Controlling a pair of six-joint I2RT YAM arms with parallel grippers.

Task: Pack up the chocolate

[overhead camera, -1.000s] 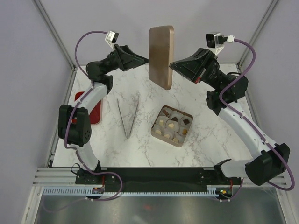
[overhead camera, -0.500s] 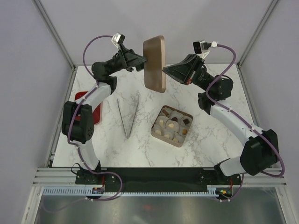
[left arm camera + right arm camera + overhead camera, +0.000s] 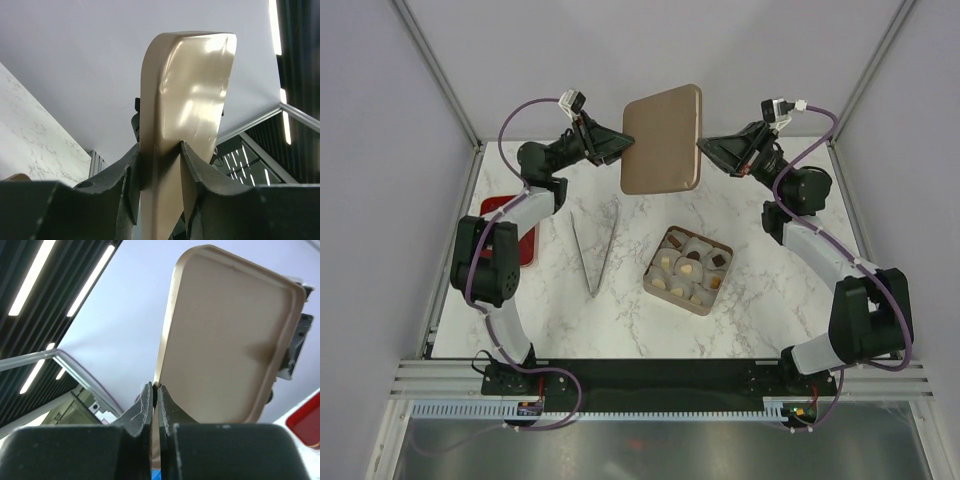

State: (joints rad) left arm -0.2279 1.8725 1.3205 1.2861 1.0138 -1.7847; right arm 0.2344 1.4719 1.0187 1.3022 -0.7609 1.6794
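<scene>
Gripping the lid (image 3: pixel 663 140) from both sides, your two claws hold it in the air, well clear of the tabletop (image 3: pixel 760 305). Your left claw (image 3: pixel 620 150) is clamped on the lid's left edge; in its wrist view the fingers (image 3: pixel 131 182) press on either face of the rim. Your right claw (image 3: pixel 703 150) is pinched tight on the opposite edge, its tips nearly meeting around the thin rim. The lid's broad face looks up at the top camera and fills the whole span between the claws, so neither has room to move inward.

The chocolate (image 3: pixel 691 268), pale and dark pieces, sits in white cups (image 3: pixel 705 248) inside the open box (image 3: pixel 672 299). The box stands on the tabletop below the claws and toward the bases, roughly between them and a little closer to the right one. Bare marble lies between the lid's near edge and the box's far corner.

Tongs (image 3: pixel 594 283) lie flat below your left claw, toward the bases, apart from the box's left edge. A red tray (image 3: pixel 526 243) sits outward of that claw at the tabletop's left edge, partly under the left arm. Frame posts (image 3: pixel 440 75) rise outward of each claw, with the back wall just beyond the lid's far edge.
</scene>
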